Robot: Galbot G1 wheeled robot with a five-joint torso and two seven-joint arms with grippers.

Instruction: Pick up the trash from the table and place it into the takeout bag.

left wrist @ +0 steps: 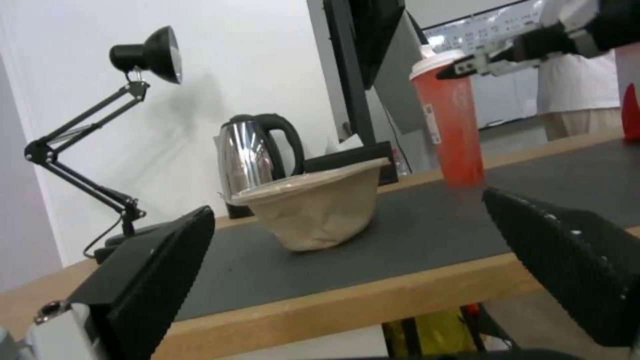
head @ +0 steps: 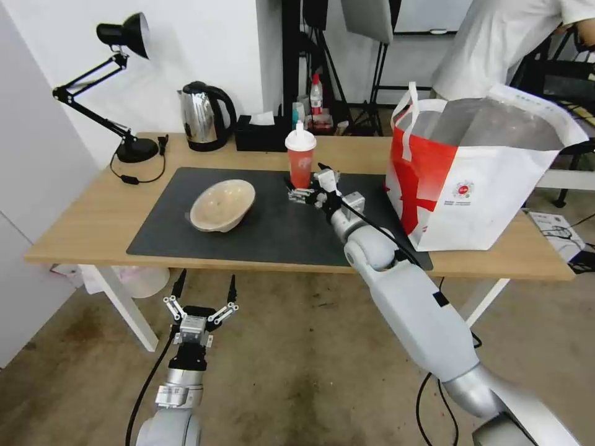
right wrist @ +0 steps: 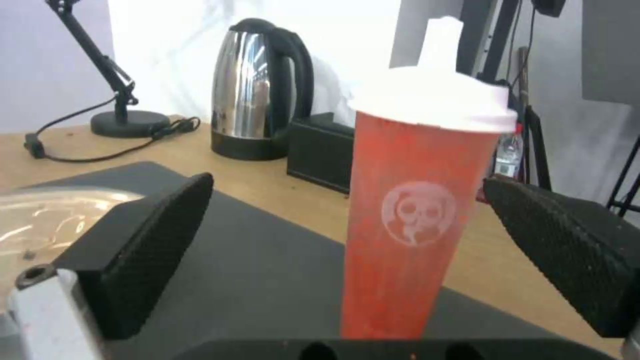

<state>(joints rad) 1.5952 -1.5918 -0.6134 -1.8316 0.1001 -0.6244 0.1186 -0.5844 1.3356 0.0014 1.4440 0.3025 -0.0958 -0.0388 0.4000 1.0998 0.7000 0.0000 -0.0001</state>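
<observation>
The red cup [head: 300, 162] with its white lid stands upright at the back of the dark mat [head: 273, 232] on the table [head: 87, 235]. My right gripper [head: 305, 176] is at the cup, open, with one finger on each side of the cup [right wrist: 407, 225] and gaps to both. A beige shallow bowl [head: 222, 204] sits level on the mat to the cup's left. The takeout bag [head: 477, 173] stands open at the table's right end. My left gripper [head: 204, 290] is open and empty in front of the table's front edge, facing the bowl [left wrist: 313, 210].
A steel kettle [head: 204, 114], a black tissue box [head: 260, 133] and a black desk lamp [head: 124, 93] with its cord line the back of the table. A white round container [head: 145, 279] sits on the floor under the table's left end.
</observation>
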